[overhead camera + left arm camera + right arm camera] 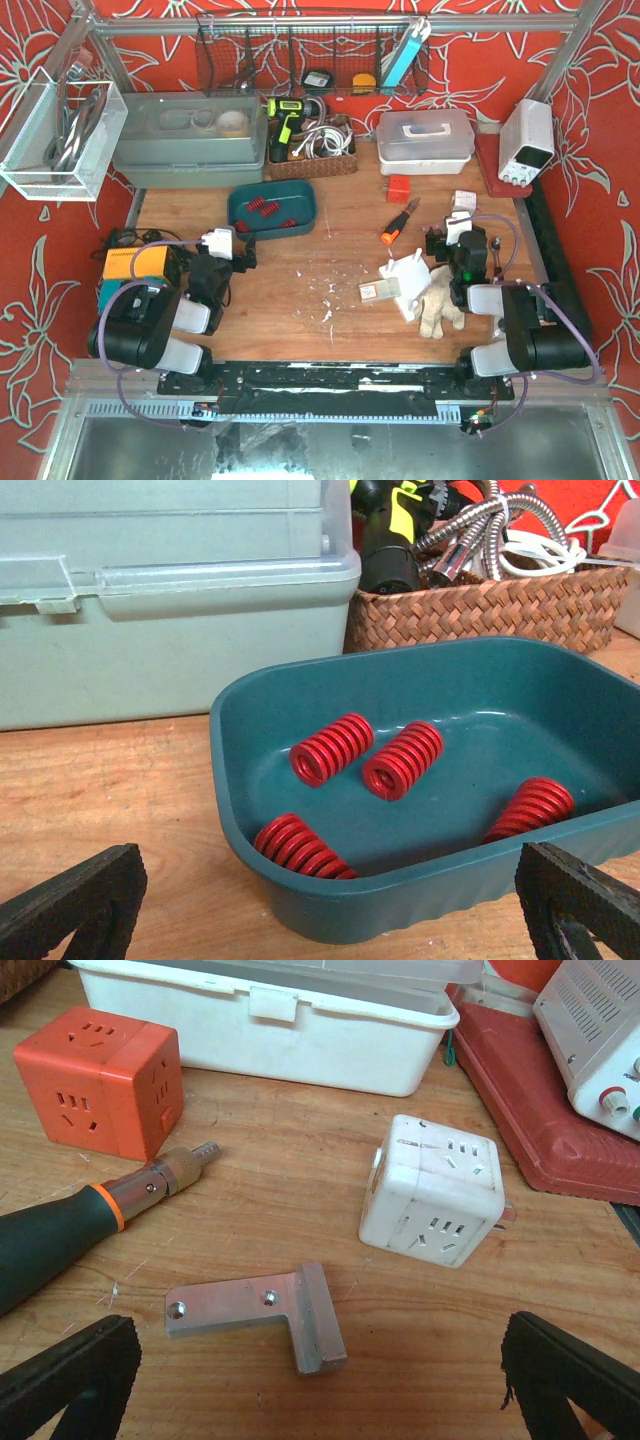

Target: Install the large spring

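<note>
Wooden table (pixel 340 255), left wrist resolves four springs (pixel 331 748)

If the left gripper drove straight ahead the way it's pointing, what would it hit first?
Probably the near wall of the teal tray, squarely ahead of the open left gripper; the red springs lie inside beyond it. Height is uncertain.

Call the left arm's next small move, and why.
Probably ease the left pincer forward and down over the teal tray. Its jaws stand open and empty, facing the tray's near wall, and four red springs lie loose inside. Which of them is the large one I cannot tell from these views.
</note>
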Robot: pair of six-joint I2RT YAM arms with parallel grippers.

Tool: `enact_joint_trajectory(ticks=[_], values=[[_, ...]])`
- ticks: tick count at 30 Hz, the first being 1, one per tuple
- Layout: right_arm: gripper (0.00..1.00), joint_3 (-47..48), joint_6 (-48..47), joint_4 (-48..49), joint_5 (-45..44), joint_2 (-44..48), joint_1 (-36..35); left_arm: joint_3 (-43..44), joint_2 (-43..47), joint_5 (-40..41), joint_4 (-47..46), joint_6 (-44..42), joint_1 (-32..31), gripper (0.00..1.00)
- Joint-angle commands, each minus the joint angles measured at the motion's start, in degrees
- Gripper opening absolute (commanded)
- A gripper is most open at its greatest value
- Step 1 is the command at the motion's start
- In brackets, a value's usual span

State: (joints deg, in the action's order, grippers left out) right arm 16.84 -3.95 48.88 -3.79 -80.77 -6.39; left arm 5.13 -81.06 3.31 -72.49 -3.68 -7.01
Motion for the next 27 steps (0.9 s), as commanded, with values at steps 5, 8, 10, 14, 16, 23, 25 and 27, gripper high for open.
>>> enact_joint_trajectory(ticks=[5, 8, 10, 14, 16, 23, 25, 27], values=[[0.99, -0.5, -0.2, 0.8, 0.3, 0.1, -0.1, -0.4, 0.5, -0.1, -1.6, -0.9, 0.1, 1.0], [0.99, -0.5, -0.1, 0.8, 0.4, 0.1, -0.1, -0.3, 0.5, -0.2, -1.5, -0.9, 0.1, 1.0], [0.99, -0.5, -0.2, 0.8, 0.4, 0.1, -0.1, -0.3, 0.5, -0.1, -1.5, -0.9, 0.1, 1.0], [0.99, -0.6, -0.2, 0.9, 0.3, 0.2, -0.1, -0.1, 0.4, 0.2, -1.2, -0.8, 0.2, 1.0], [0.99, 0.1, -0.1, 0.1, 0.1, 1.0, -0.1, -0.1, 0.7, 0.6, -1.2, -0.6, 0.2, 1.0], [0.99, 9.2, 1.0, -23.8, 4.3, 16.7, -0.2, 4.5, 15.9, 1.4, 19.1, 0.8, 0.2, 1.0], [0.99, 12.0, 4.0, -28.7, 3.9, 20.6, -0.2, 8.2, 21.4, 2.2, 28.0, 2.3, 0.1, 1.0], [0.99, 15.5, 8.0, -35.1, 3.8, 24.7, -0.2, 12.2, 27.2, 4.3, 37.2, 5.8, 0.1, 1.0]])
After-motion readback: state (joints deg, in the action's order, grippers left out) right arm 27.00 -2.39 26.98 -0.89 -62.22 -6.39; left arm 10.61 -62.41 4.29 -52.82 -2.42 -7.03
